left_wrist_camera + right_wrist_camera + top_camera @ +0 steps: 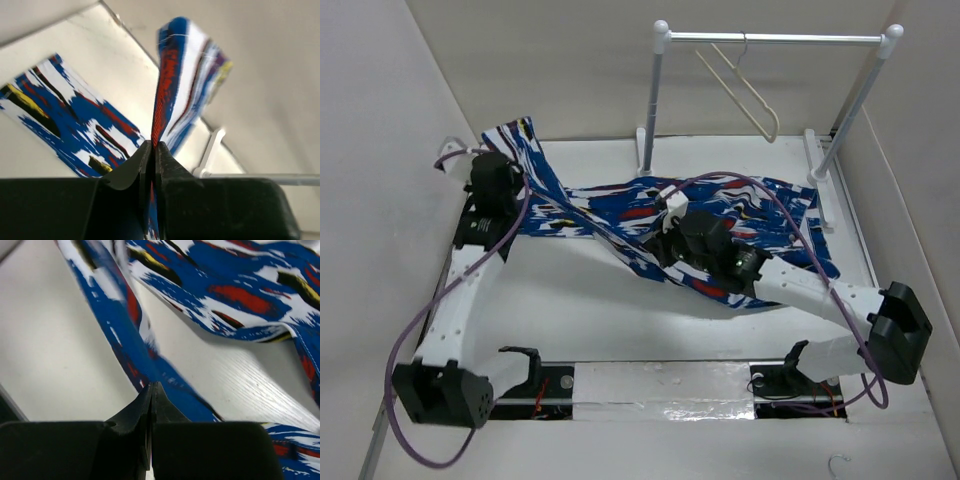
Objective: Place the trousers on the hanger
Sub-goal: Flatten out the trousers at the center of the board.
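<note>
The trousers (740, 215), bright blue with white, red, black and yellow patches, lie spread across the back half of the table. My left gripper (528, 180) is shut on a fold of them at the left end and holds that fold raised; the pinched cloth (180, 75) stands up from the shut jaws (152, 146). My right gripper (660, 240) is shut on a blue edge of the trousers (125, 340) near the middle, well above the table. The cream-white hanger (748, 92) hangs from the rail, apart from both grippers.
The white-posted garment rail (770, 38) stands at the back right, its feet on the table beside the trousers. Pale walls close in on the left, back and right. Purple cables (790, 225) loop over both arms. Bare white tabletop (580, 310) lies near the arm bases.
</note>
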You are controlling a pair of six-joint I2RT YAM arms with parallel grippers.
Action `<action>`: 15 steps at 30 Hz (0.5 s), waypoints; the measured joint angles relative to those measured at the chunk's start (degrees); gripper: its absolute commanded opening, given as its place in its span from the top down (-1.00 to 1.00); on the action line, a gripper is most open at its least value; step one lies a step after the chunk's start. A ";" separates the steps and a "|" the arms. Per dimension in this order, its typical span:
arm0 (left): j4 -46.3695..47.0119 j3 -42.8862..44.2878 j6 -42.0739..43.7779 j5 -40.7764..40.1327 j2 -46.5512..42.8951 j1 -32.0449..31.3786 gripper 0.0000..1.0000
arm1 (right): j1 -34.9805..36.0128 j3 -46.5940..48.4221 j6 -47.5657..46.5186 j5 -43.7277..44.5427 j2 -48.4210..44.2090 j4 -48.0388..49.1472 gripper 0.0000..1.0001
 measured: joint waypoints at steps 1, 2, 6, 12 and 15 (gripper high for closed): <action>0.42 -0.79 -0.11 0.74 -2.95 1.73 1.00 | 0.33 0.00 0.07 -0.22 -0.39 0.59 1.00; 0.76 -2.10 -0.31 1.05 -5.31 2.91 1.00 | 1.11 -0.04 0.13 -0.50 -0.28 1.53 1.00; 2.54 -15.21 -2.86 3.17 -14.10 8.79 1.00 | 6.54 -1.55 0.87 -0.83 3.74 3.69 1.00; -1.38 -37.40 -9.27 4.83 -21.68 18.38 0.92 | 18.08 -4.31 3.28 -3.28 17.79 5.49 1.00; -5.03 -40.74 -12.22 4.90 -25.75 19.43 0.69 | 22.73 -4.35 4.61 -3.96 22.25 5.51 1.00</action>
